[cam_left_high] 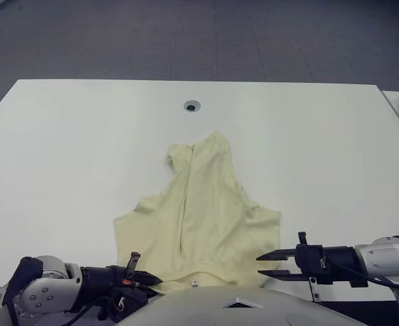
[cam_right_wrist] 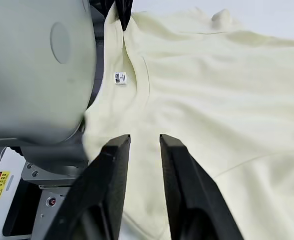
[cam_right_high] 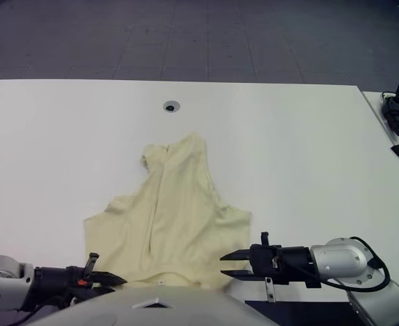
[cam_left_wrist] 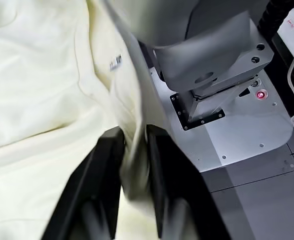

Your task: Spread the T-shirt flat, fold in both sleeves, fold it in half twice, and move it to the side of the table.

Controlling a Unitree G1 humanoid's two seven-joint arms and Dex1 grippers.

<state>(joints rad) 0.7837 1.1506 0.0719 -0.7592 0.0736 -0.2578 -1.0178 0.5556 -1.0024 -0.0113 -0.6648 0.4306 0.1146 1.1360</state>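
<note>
on the near half of the white tabletop (cam_left_high: pixel 63 149) lies the pale yellow t-shirt (cam_left_high: pixel 199 217), not spread flat. its wide end sits at the near edge, where the collar and a small white label (cam_right_wrist: pixel 120 78) show. its far end narrows to a bunched, folded-over tip that points toward a round hole (cam_left_high: pixel 192 106) in the tabletop, well short of it. a raised crease runs down the middle of the cloth from that tip toward the collar.

at the near left corner of the cloth, the left pincer (cam_left_high: pixel 148 278) is closed on the t-shirt. in the left wrist view a fold of the yellow fabric passes between its two black fingers (cam_left_wrist: pixel 99 170), which press close on either side of it.

at the near right corner, the right pincer (cam_left_high: pixel 262 265) points in toward the cloth with its tips over the fabric, just inside its edge. its two black fingers (cam_right_wrist: pixel 111 170) stand apart with a clear gap between them, and it has hold of nothing. in the right wrist view the t-shirt lies spread beyond the tips.
</note>
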